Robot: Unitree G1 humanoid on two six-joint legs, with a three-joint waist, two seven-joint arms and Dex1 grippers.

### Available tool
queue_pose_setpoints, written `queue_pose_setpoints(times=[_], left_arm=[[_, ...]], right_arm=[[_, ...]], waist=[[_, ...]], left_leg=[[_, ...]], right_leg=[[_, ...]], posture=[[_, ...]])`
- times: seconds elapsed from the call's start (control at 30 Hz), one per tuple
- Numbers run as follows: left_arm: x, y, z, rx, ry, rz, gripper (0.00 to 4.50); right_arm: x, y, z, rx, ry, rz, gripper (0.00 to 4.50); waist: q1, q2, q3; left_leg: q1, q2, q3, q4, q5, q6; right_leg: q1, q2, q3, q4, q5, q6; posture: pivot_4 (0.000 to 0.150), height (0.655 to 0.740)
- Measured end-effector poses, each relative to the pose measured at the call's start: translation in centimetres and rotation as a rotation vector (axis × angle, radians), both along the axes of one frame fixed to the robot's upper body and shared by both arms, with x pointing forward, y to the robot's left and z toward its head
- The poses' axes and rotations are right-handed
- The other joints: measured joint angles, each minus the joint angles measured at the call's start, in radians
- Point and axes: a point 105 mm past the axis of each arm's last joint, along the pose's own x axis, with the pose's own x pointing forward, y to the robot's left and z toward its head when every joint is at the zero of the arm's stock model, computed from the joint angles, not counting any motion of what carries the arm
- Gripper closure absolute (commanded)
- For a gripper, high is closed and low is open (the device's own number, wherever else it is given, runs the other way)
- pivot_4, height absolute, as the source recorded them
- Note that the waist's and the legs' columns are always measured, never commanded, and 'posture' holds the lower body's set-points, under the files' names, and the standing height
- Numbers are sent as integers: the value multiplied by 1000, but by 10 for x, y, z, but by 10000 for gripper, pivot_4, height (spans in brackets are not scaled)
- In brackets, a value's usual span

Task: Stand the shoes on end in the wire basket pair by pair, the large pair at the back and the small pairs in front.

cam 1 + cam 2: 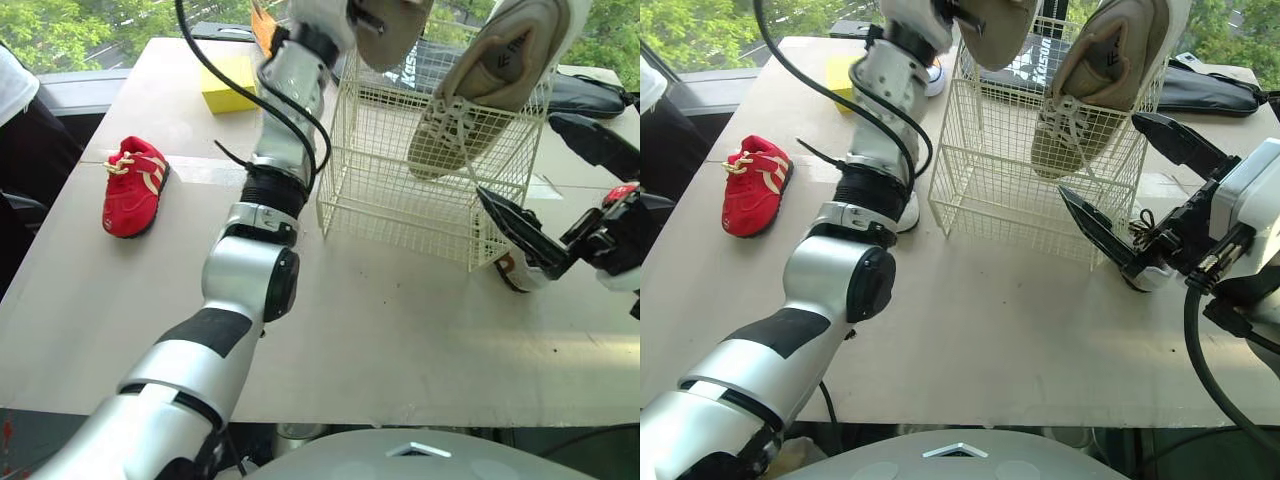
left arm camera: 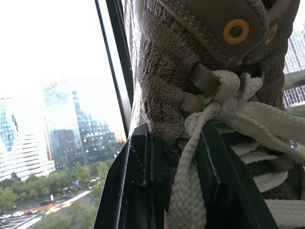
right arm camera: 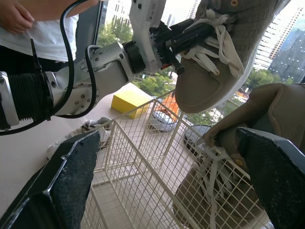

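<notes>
1. Black fingers (image 2: pixel 138 191) of the left gripper (image 2: pixel 178 157) are clamped on the laced tongue of a large taupe knit lace-up shoe (image 3: pixel 209 81), which is held in the air with its toe pointing downward.
2. Just below that gripper stands the open-topped cream wire basket (image 1: pixel 400 180). To the gripper's right, the matching second taupe shoe (image 1: pixel 480 90) stands inside it, toe down, with its heel above the rim.
3. Spread wide and holding nothing, the right gripper (image 3: pixel 167 133) hangs just outside the basket's right wall.
4. Close under its lower finger, a small pale shoe (image 1: pixel 1137 278), mostly hidden, lies on the beige tabletop (image 1: pixel 400 330).
5. Well to the left of the left arm lies a small red shoe with cream laces (image 1: pixel 133 185), and beyond it a yellow block (image 1: pixel 228 88).
</notes>
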Motion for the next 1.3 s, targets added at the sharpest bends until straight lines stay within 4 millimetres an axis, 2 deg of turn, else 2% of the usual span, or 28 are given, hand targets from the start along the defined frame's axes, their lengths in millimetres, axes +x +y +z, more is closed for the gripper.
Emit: queue_pose_setpoints(times=[0.13,0.43,0.47,0.5,0.57,0.6,0.7,0.73,0.83,0.93,1.1,1.3], left_arm=[[11,-13,-49,18,141,-50,39819],[9,-19,-64,35,182,-104,39819],[8,-16,-66,23,188,-117,32062],[8,-15,-66,20,189,-121,29943],[3,-7,-69,3,189,-138,22790],[0,-3,-73,-3,191,-146,16369],[-9,14,-89,-13,219,-138,2976],[-14,25,-96,-9,244,-125,320],[-21,45,-109,2,331,-115,320],[-33,58,-114,23,410,-152,320],[-57,61,-106,98,478,-281,320],[-76,79,-122,218,651,-382,320]], right_arm=[[-1,-4,-2,6,8,-24,0],[1,-9,-3,30,11,-74,0],[2,-10,-2,36,9,-93,0],[2,-11,-2,37,9,-97,0],[4,-14,-3,49,17,-122,0],[5,-15,-3,60,18,-135,0],[8,-18,-3,96,45,-132,0],[9,-19,-4,112,82,-111,0],[11,-23,-8,96,157,-73,0],[14,-37,-6,38,202,-52,0],[21,-58,-3,-8,262,-9,0],[24,-69,-2,-85,298,78,0]], waist=[[2,2,-2],[1,10,-8],[-1,11,-10],[-1,12,-10],[-2,15,-13],[-3,17,-14],[-8,17,-14],[-12,17,-14],[-17,17,-14],[-15,16,-13],[-14,16,-13],[-22,16,-12]], left_leg=[[0,0,0,0,-1,1],[3,0,1,2,0,1],[2,0,1,2,0,1],[3,0,0,2,0,1],[3,0,1,2,0,1],[3,0,1,1,0,1],[4,1,1,2,0,1],[4,1,1,2,0,0],[4,2,0,2,1,-1],[2,2,-1,2,1,-1],[2,2,0,2,1,-1],[2,2,-1,1,1,-1]], right_leg=[[1,-1,-1,0,0,0],[3,-1,0,2,-1,-1],[2,-1,1,1,-1,0],[2,-1,1,2,-1,0],[2,-1,1,1,0,0],[2,-1,2,1,0,0],[2,-1,5,2,-1,-2],[2,-3,6,3,-1,-2],[2,-4,5,4,-2,-2],[2,1,5,3,-2,-3],[2,2,5,1,-2,-3],[1,4,5,1,-2,-2]], posture=[[1500,7400],[1500,7400],[1500,7400],[1500,7400],[1500,7400],[1500,7400],[1500,7400],[1500,7400],[1500,7400],[1500,7400],[1500,7400],[1500,7400]])
